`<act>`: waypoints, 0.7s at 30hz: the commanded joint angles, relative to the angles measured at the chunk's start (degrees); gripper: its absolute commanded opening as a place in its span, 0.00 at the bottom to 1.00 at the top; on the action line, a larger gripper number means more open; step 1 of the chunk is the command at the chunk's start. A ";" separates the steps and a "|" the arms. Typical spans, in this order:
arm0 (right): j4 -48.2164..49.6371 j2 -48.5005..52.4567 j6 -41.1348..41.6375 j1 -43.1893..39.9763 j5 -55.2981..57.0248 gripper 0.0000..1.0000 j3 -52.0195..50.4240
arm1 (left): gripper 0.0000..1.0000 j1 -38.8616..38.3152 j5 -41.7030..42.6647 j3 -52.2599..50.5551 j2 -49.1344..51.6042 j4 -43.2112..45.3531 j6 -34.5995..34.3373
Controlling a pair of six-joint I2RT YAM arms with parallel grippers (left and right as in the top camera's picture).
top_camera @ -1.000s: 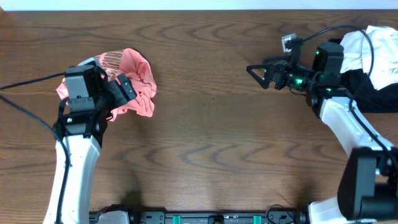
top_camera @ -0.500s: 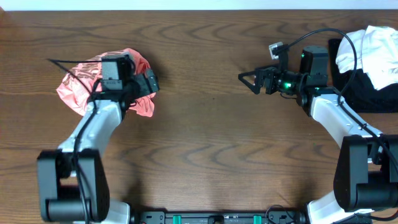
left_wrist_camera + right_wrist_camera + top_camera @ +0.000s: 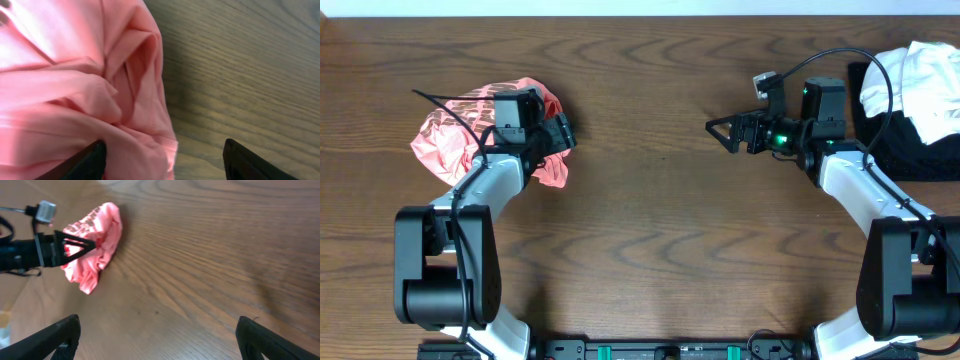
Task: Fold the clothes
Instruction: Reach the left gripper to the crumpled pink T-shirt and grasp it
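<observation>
No fold has been made so far: the salmon-pink shirt (image 3: 438, 140) lies in a crumpled heap on the wooden table (image 3: 650, 230), mostly beneath and behind the left gripper (image 3: 560, 133). From the left wrist camera, that gripper's jaws stand apart. One finger (image 3: 86, 161) rests against a bunched edge of the fabric and the other is over bare wood, so nothing is clamped. The right gripper (image 3: 720, 130) hovers well apart across the table, jaws wide and empty, pointed towards the heap far ahead of it. Behind the right arm, white garments (image 3: 920, 65) rest on a black mat (image 3: 920, 150). On this evidence the whole job is left to do: the shirt has to be gripped, spread flat and then folded.
</observation>
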 commanded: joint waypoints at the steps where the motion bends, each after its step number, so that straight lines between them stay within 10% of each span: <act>1: -0.24 0.37 -1.16 0.26 2.69 0.96 1.01 | 0.73 -1.66 -0.57 1.11 0.61 -0.90 0.66; 21: -0.46 0.37 -1.18 0.26 4.79 0.99 1.01 | 0.79 -2.36 -13.97 1.11 0.59 -9.66 -1.18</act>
